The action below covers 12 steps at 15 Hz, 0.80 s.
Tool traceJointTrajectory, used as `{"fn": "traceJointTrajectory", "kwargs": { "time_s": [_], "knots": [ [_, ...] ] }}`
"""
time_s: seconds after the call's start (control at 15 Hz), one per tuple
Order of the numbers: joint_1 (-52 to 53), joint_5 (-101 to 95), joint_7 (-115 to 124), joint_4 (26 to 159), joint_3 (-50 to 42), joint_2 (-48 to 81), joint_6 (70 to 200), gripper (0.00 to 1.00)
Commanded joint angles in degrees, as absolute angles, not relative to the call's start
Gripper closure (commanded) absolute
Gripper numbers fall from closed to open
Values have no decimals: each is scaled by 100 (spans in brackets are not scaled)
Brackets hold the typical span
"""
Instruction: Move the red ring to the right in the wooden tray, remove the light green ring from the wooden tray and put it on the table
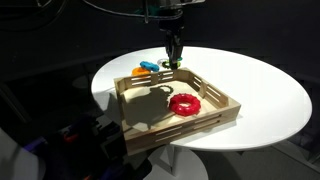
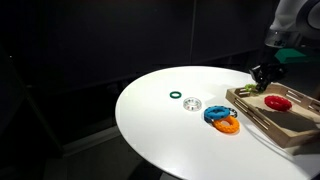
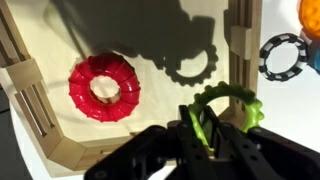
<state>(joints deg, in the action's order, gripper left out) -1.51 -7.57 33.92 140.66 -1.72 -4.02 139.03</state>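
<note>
clamped on the near rim of the light green ring (image 3: 232,96), fingers of the gripper (image 3: 208,126) pressed against it from both sides. held clear of the floor of the wooden tray (image 3: 28,95), close to a side wall, with a toothed shadow (image 3: 190,62) thrown on the wood beyond. left of the hand in the wrist view and well apart from it, flat on the tray floor: the red ring (image 3: 104,88). outside the wall, on the white table (image 3: 290,100), a dark ring (image 3: 283,55) and an orange piece (image 3: 310,12).
</note>
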Motion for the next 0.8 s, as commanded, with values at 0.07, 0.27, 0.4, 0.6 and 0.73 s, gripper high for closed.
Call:
{"fn": "traceJointTrajectory", "kwargs": {
  "time_s": [0.07, 0.27, 0.4, 0.6, 0.73],
  "knots": [
    [-38, -822, 3733, 13772, 134, -428, 13547, 94],
    [79, -820, 3888, 13723, 309, -357, 13567, 94],
    [123, -767, 3829, 13723, 369, -336, 13585, 94],
    [210, -660, 3643, 13758, 428, -321, 13572, 57],
    [240, -613, 3572, 13786, 438, -323, 13561, 51]
  ]
}}
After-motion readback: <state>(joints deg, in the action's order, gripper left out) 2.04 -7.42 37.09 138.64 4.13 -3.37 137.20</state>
